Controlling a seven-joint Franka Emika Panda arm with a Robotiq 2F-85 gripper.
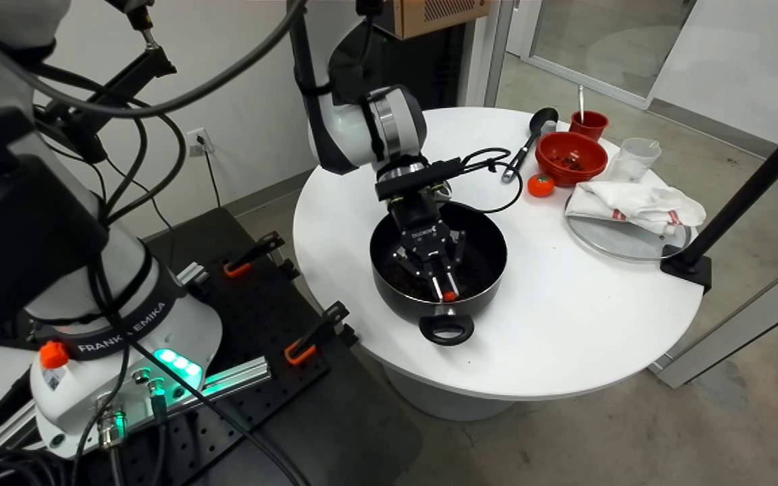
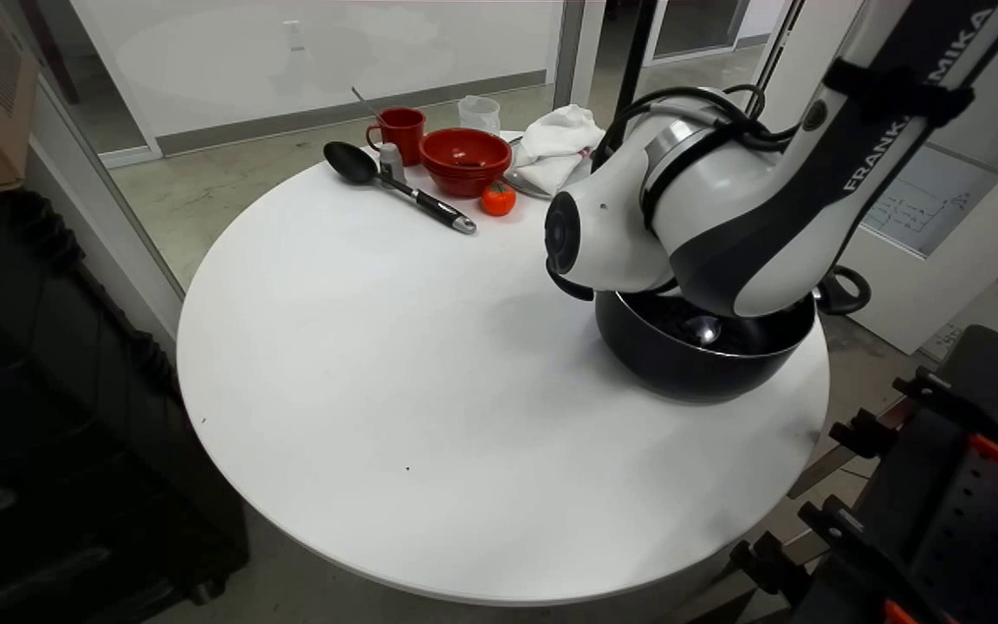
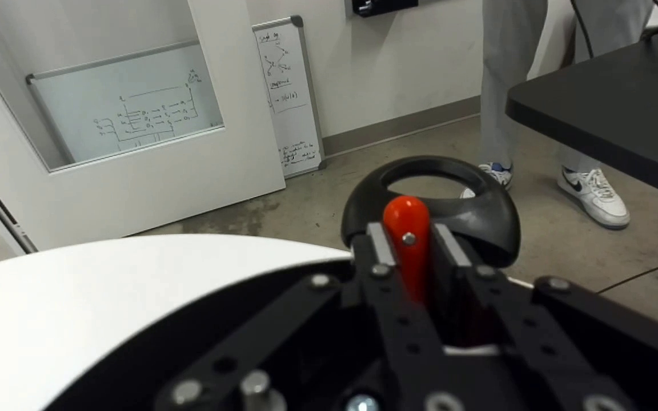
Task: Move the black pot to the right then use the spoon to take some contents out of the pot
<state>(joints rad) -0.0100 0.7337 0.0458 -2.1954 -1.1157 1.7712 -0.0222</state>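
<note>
Wrist view: my tool is clamped on the red-orange handle of the spoon, its rounded end poking out past my jaws, with a black loop handle just beyond. In both exterior views the black pot stands upright near the edge of the round white surface, my tool reaching tilted over its open top. In an exterior view the spoon's metallic head shows inside the pot; whether it touches the dark contents, I cannot tell. Well apart from the pot, a black serving spoon lies just beside a small shaker and a red mug. Near them sit stacked red bowls holding dark bits, a tomato just beside. A white cloth lies over a glass lid, a clear plastic cup near it.
</note>
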